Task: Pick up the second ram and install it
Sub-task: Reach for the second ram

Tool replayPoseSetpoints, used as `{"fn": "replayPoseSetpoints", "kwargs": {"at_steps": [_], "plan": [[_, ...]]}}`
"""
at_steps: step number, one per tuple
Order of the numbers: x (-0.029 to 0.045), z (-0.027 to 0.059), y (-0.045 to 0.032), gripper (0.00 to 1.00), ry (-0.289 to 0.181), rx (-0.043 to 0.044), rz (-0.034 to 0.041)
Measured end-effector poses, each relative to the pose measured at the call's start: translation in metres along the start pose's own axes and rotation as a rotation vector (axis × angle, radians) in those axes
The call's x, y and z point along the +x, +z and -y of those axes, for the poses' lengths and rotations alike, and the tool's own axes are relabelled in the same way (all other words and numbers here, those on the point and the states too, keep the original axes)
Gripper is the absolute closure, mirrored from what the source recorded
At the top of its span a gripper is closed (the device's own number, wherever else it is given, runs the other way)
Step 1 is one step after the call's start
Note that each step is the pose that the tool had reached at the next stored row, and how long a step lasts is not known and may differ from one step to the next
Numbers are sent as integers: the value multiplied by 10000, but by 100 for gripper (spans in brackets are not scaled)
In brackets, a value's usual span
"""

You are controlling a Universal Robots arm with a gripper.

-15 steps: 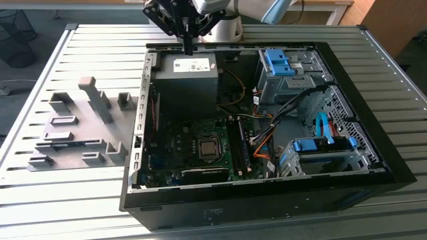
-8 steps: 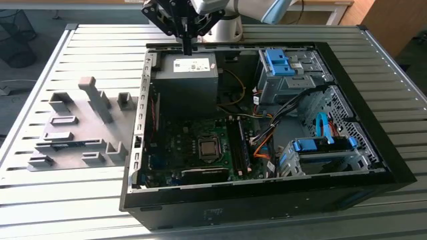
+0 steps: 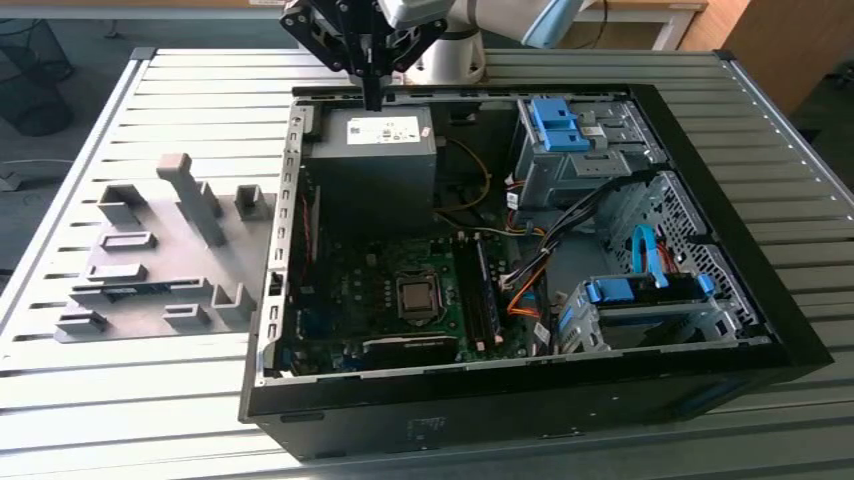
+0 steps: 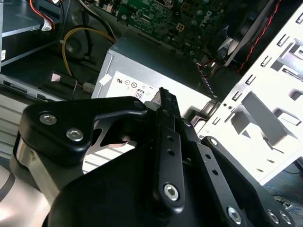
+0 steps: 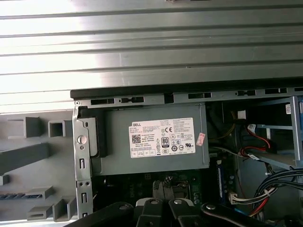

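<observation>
A: Gripper, where?

B: Exterior view: the gripper (image 3: pixel 371 98) hangs point-down over the far edge of the power supply (image 3: pixel 374 165), inside the open computer case (image 3: pixel 467 420). The tips are close over the supply's labelled top. Touching or not, cannot tell.

A: Fingers?

B: Second wrist view: the fingers (image 4: pixel 166 137) are pressed together into one dark bar. Nothing visible between them.

A: The second ram?

B: Exterior view: the second ram (image 3: pixel 134 291) is a thin green-blue strip lying flat in a slot of the grey fixture (image 3: pixel 200 205). The fixture sits on the slatted counter (image 3: pixel 160 400), to the exterior view's left of the case and well apart from the gripper. In the first wrist view the same strip (image 5: pixel 23 195) shows as a row of bluish marks among the grey blocks.

A: Inside the case?

B: The motherboard (image 3: pixel 354 290) lies flat with the processor in its socket (image 3: pixel 418 297). A dark memory stick (image 3: pixel 477 295) stands in the slots just to the exterior view's right of the socket.
</observation>
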State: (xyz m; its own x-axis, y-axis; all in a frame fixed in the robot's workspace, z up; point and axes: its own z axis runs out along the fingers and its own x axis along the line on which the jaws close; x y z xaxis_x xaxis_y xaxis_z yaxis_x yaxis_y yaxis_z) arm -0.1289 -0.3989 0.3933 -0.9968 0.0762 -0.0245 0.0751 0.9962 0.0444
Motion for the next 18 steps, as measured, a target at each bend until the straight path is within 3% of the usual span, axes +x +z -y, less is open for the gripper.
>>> {"fn": "replayPoseSetpoints", "kwargs": {"at_steps": [18], "plan": [[44,3,-1,89,0,0,0]]}}
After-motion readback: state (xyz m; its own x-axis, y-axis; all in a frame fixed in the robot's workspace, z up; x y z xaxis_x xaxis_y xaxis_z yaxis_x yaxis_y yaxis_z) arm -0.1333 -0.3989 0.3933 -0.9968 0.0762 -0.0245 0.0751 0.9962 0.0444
